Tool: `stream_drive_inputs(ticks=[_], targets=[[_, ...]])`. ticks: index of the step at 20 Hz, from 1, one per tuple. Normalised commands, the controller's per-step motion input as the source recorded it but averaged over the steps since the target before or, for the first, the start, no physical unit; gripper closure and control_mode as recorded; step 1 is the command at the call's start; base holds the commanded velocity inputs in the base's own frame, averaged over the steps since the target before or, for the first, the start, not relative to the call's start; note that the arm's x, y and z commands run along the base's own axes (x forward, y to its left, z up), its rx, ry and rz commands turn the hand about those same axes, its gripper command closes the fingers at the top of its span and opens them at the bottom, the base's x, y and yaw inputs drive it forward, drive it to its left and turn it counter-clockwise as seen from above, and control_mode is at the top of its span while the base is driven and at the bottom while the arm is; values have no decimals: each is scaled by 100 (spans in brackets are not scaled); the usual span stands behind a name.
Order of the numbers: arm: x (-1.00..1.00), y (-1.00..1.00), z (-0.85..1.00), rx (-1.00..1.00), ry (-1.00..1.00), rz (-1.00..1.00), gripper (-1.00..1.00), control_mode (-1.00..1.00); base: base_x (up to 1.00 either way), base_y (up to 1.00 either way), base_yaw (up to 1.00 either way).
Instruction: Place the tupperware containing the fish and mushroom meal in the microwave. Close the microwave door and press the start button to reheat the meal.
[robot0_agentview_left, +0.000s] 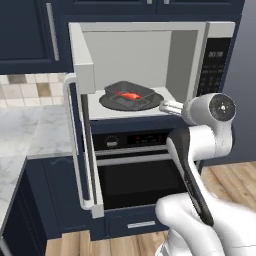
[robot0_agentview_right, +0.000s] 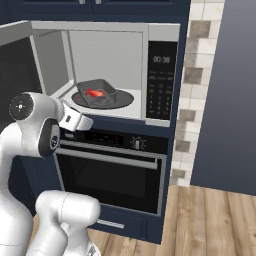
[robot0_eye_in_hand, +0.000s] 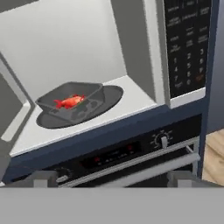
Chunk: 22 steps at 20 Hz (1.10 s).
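Left base view: the tupperware (robot0_agentview_left: 129, 95) sits on the turntable inside the microwave (robot0_agentview_left: 150, 65). The microwave door (robot0_agentview_left: 82, 145) stands swung wide to the left. We judge it stiff and light on its hinge; best pushed on the panel near the free edge or the vertical handle.

Right base view: fish and mushroom meal (robot0_agentview_right: 95, 93) lies in the tray, keypad at right.

Hand view: gripper (robot0_eye_in_hand: 113, 178) is empty with its jaws spread wide, low before the oven (robot0_eye_in_hand: 131, 157) and well apart from the tray.
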Motion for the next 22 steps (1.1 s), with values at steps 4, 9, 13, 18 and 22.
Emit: stream_drive_inputs(ticks=[4,9,13,18,22], targets=[[-100,19,58,-64,21,35,-100,-100,0,0,0],[-100,6,17,-54,7,26,-100,-100,0,0,0],[-100,6,0,-39,-10,16,-100,-100,0,0,0],[-62,29,34,-28,-3,10,-100,-100,0,0,0],[-15,43,76,-24,1,7,-100,-100,0,0,0]])
